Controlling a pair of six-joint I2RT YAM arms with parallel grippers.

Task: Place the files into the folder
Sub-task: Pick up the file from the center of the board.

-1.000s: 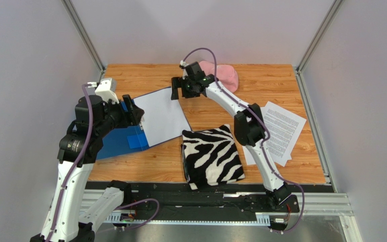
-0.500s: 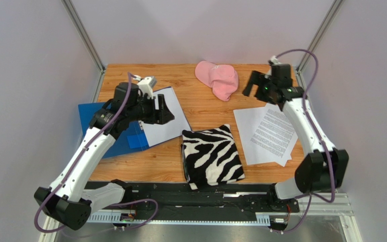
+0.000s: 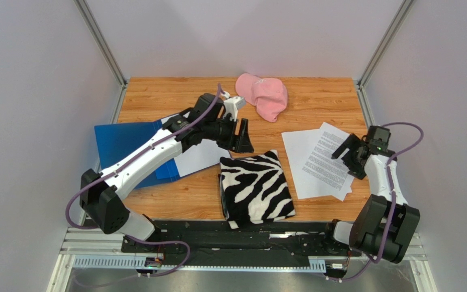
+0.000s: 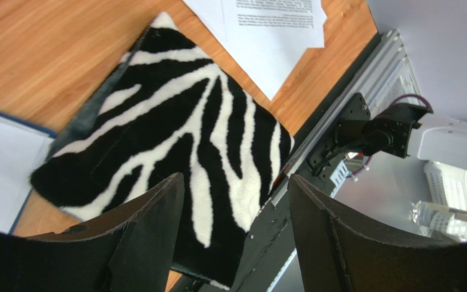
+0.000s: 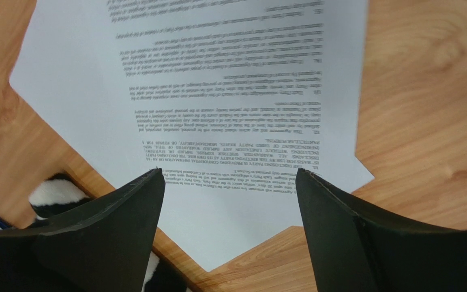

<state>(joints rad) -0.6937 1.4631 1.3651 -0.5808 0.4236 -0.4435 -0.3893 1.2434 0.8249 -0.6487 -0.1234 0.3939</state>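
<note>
The blue folder (image 3: pixel 120 141) lay open at the table's left, a white page showing inside. The left gripper (image 3: pixel 242 139) had swung off it toward the zebra-striped cloth (image 3: pixel 255 187), jaws spread and empty. The files (image 3: pixel 315 164) lay loose at the right. The right gripper (image 3: pixel 348 159) had come down from the far corner to hover over them, jaws spread, probably readying the next pickup.

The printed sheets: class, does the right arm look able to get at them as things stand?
Probably yes: the right gripper hangs open just above the printed sheets, with nothing lying on them.
</note>
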